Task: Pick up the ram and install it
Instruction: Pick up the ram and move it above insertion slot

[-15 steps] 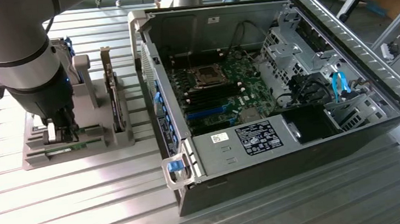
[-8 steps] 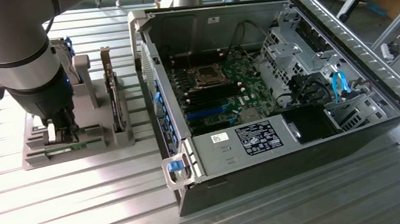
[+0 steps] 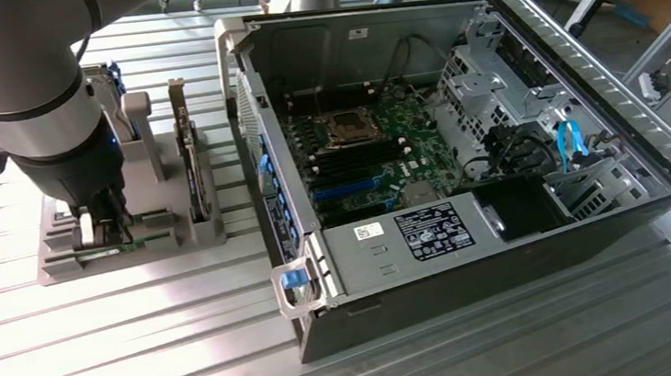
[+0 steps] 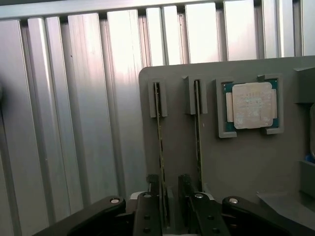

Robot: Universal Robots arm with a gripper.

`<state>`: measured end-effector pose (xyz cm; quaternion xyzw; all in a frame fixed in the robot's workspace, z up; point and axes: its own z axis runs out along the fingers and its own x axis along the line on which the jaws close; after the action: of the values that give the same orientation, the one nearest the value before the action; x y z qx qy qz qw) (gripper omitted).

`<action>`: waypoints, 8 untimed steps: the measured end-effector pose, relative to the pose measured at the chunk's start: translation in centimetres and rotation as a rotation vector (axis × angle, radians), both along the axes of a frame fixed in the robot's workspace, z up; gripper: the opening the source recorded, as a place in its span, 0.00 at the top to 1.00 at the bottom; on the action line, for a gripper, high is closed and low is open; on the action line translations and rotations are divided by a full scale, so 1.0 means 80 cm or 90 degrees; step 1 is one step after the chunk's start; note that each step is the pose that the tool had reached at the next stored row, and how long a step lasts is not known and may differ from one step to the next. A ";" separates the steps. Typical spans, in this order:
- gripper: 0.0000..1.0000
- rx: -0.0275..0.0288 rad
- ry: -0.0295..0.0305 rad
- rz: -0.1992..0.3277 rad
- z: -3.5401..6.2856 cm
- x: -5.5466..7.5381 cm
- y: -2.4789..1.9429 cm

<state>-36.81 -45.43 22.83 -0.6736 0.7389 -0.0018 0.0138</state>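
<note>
Two rams stand on edge in slots of a grey holder (image 4: 236, 167). They are thin green sticks, one (image 4: 160, 132) beside the other (image 4: 198, 132). My gripper (image 4: 168, 199) is low over the holder. Its dark fingers (image 4: 153, 204) straddle the end of the first ram and stand open, with the stick in the gap between them, close to one finger. In the exterior view the gripper (image 3: 106, 230) reaches down onto the holder (image 3: 66, 262) at the exterior view's left, beside the open computer case (image 3: 441, 261).
A processor chip (image 4: 252, 105) lies in a pocket of the holder near the rams. An upright dark expansion card (image 3: 192, 165) stands in the holder close to my arm. The case holds the motherboard (image 3: 369, 152), and everything rests on a ribbed metal table (image 3: 140, 336).
</note>
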 end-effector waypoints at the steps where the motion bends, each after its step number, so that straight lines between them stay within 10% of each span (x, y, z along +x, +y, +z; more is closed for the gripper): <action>1: 0.70 0.0000 0.0001 0.000 0.000 0.000 -0.0005; 8: 0.70 0.0001 -0.0002 0.000 -0.002 0.000 -0.0007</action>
<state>-36.81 -45.48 22.68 -0.6736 0.7389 -0.0018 0.0139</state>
